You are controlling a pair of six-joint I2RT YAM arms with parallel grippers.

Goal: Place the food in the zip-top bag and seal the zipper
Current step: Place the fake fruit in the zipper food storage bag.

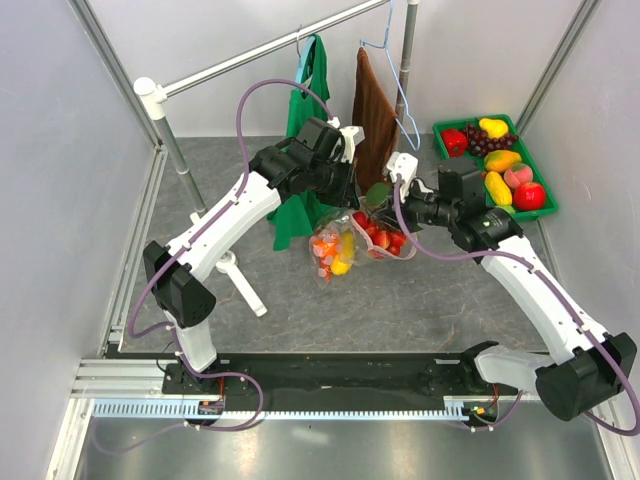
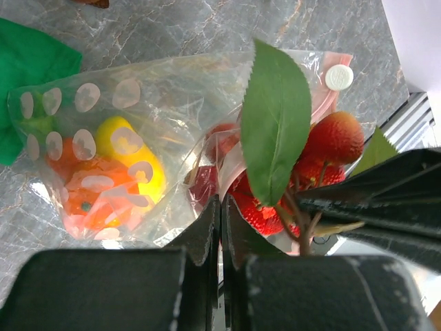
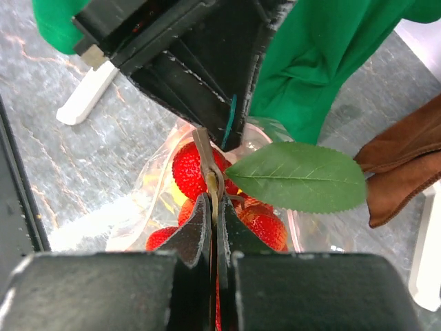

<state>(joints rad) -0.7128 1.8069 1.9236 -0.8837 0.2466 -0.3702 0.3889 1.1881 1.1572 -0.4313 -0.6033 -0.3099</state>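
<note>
the zip-top bag (image 2: 138, 103) is clear with pale pink dots and lies on the surface just beside the green cloth (image 1: 300, 215). orange and yellow food (image 2: 124, 172) sits inside. left fingers (image 2: 203, 234) look pinched shut on its rim. right fingers (image 3: 196, 234) are clamped on the stem of a leafy red berry bunch (image 3: 189, 169) at the bag's mouth.

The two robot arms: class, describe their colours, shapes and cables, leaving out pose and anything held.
The left arm and right arm share one design: white tubular links joined by black, boxy joint housings. A purple cable loops loosely along each. The left hand and right hand are black, with two flat, wedge-shaped fingers tapering to thin tips.
</note>
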